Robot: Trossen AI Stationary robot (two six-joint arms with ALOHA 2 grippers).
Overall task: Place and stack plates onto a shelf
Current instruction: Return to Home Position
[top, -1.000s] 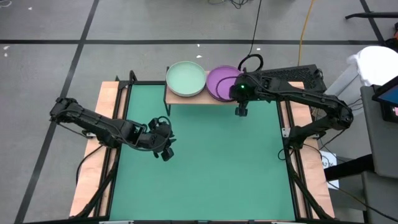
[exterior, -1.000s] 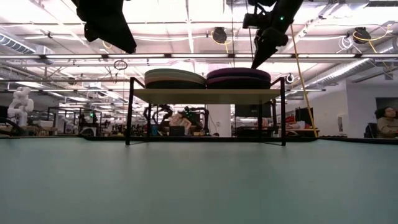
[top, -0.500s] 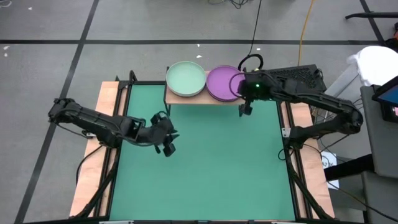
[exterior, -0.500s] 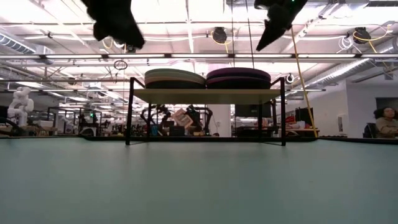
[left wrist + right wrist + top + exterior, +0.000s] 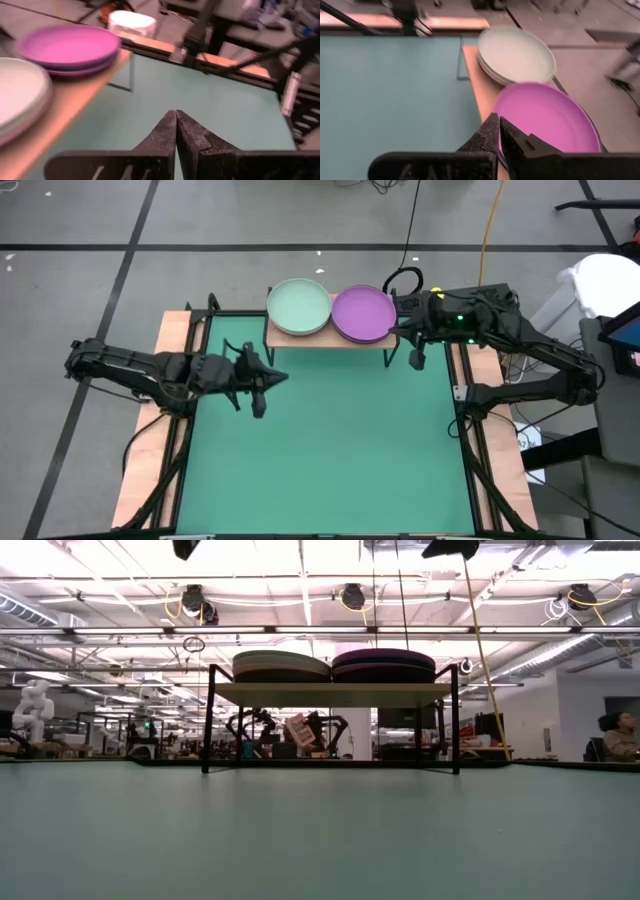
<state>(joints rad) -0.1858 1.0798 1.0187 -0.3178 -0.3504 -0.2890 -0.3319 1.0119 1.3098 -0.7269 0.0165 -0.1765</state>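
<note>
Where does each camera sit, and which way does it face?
High: above the table, facing straight down; both arms show.
Low: at tabletop height, level toward the shelf; arm parts at top.
Left wrist: on the left arm, past its shut left gripper.
Right wrist: likewise, shut right gripper.
All four show the purple plate.

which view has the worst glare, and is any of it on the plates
Low view: ceiling lights blow out white above the shelf. High view: even light, no glare on the mint plate or purple plate. Both wrist views: the same.
</note>
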